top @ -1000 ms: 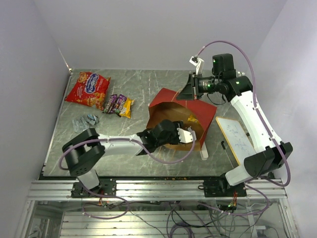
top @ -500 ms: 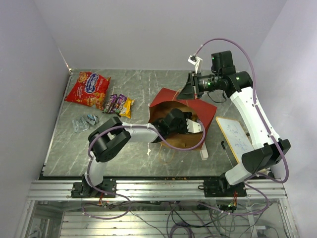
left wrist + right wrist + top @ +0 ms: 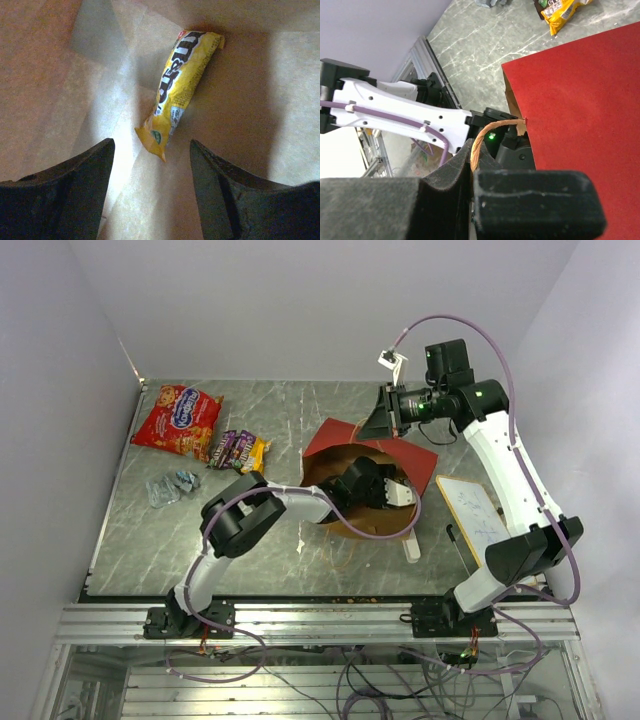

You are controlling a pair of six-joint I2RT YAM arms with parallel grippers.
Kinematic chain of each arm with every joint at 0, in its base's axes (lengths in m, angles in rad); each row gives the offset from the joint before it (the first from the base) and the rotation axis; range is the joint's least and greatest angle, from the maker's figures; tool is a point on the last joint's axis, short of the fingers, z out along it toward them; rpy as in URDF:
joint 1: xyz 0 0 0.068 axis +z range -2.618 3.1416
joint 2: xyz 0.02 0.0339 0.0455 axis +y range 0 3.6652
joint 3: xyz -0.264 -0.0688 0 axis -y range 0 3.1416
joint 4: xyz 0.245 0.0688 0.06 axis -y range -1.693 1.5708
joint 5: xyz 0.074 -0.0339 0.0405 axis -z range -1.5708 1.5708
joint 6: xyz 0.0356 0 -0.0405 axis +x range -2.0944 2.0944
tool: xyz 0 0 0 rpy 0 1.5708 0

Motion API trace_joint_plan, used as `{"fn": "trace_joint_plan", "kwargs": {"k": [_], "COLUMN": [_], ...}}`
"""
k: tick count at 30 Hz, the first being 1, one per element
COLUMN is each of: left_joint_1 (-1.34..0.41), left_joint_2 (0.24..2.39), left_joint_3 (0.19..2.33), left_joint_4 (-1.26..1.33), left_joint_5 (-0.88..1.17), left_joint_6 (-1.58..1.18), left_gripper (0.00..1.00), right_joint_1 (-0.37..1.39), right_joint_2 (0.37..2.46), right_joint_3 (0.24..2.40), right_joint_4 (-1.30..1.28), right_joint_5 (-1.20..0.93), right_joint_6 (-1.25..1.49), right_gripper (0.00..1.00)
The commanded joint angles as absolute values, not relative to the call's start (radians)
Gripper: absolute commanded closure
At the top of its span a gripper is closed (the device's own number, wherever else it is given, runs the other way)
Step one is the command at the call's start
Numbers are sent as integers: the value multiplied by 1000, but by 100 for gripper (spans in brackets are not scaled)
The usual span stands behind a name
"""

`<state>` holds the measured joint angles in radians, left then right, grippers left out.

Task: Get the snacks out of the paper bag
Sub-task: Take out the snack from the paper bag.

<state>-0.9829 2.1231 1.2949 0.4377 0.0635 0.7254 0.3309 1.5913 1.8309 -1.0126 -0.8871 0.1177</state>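
Note:
The red paper bag (image 3: 400,455) lies mid-table with its brown mouth facing the near left. My left gripper (image 3: 392,490) is deep inside it, open and empty. In the left wrist view its fingertips (image 3: 151,145) stand just short of a yellow candy pack (image 3: 182,85) lying on the bag's kraft inside (image 3: 240,100). My right gripper (image 3: 385,416) is shut on the bag's tan loop handle (image 3: 482,142) at the bag's far edge and holds that red side (image 3: 580,100) up. A red-orange chip bag (image 3: 180,420), dark purple candy packs (image 3: 230,448), a yellow pack (image 3: 258,455) and a clear wrapper (image 3: 172,485) lie on the table at the left.
A small whiteboard (image 3: 475,518), a black marker (image 3: 457,538) and a white eraser (image 3: 411,545) lie right of the bag. The bag's other handle (image 3: 340,555) trails on the table at its mouth. Grey walls close in the left, back and right sides.
My left arm has reached further right, deeper into the bag. The right gripper has kept its hold on the handle, almost still.

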Motion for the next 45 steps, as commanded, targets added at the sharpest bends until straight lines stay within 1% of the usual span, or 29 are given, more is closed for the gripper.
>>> {"fn": "trace_joint_plan", "kwargs": {"k": [1,4,6,7,9,14,16,24,30,37,42,45], "left_joint_1": [-976,-971,-968,-967,-966,-965,-965,-971,-997,-999,-1000,-999], "left_joint_2": [2192,2248,2279,2293,2312,2308,2285,2096,1893,1667,1422,1262], "left_joint_3": [1360,1418,1454,1469,1489,1491,1464,1336,1183,1040,938,925], "left_joint_4": [526,520,512,512,515,480,474,377,297,147,10,-130], "left_joint_5": [108,96,96,91,81,84,84,159,195,175,270,289], "left_joint_6": [714,725,721,716,705,692,677,546,436,309,237,192], "left_gripper": [27,28,30,33,47,66,71,83,85,87,88,93], "right_joint_1": [325,324,324,324,324,324,324,324,322,314,302,297], "right_joint_2": [1603,1625,1632,1630,1627,1612,1602,1573,1519,1481,1438,1415], "right_joint_3": [1888,1934,1953,1958,1960,1940,1924,1845,1744,1673,1611,1575], "right_joint_4": [-1061,-1101,-1114,-1117,-1124,-1122,-1103,-993,-859,-763,-691,-645], "right_joint_5": [-899,-896,-894,-891,-885,-875,-869,-849,-823,-807,-781,-778], "right_joint_6": [104,94,94,94,94,90,95,128,182,208,251,275], "right_gripper": [100,100,100,100,100,100,100,100,100,100,100,100]}}
